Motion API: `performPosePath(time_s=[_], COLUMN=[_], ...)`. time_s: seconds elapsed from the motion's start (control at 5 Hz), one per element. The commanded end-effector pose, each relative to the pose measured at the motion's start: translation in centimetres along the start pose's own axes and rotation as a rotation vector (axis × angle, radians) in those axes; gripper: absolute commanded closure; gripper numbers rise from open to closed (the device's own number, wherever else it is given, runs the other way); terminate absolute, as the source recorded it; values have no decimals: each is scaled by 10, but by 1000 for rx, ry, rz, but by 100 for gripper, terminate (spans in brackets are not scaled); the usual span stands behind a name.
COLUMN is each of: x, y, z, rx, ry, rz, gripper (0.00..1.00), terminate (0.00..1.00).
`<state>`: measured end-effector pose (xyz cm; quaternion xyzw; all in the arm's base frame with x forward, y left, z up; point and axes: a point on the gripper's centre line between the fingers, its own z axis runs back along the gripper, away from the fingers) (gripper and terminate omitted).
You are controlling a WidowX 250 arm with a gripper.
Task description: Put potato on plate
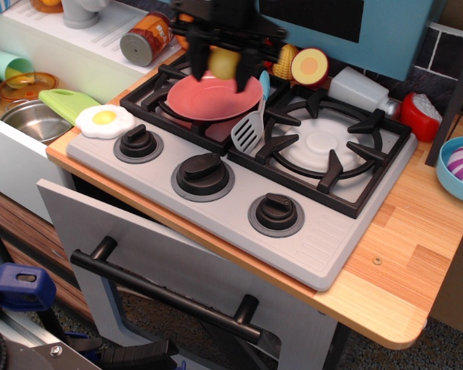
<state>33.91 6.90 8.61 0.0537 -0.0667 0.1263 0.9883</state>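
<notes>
The pale-yellow potato [223, 63] is held between my gripper's black fingers, a little above the far part of the salmon-pink plate [208, 99]. The plate lies flat on the left burner of the toy stove [239, 193]. My gripper [221, 68] comes in from the top of the view, motion-blurred, and is shut on the potato. The arm hides the objects directly behind the plate.
A grey spatula [249, 131] leans at the plate's right edge. Corn [285, 60], a halved fruit [309, 66] and a salt shaker [359, 91] stand behind the burners. A fried egg [103, 119] lies left; a blue bowl [457, 169] sits far right.
</notes>
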Motion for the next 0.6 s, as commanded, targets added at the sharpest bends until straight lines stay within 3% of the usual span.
performPosePath(time_s=[0.0,0.2,0.4], x=[0,-4,-4], y=[18,13,6], z=[-1,-7,-12], rx=[-38,-53,-69], ry=[-44,-45,-46], rz=[-1,-3,-3], gripper=[0,0,0], terminate=[0,0,100])
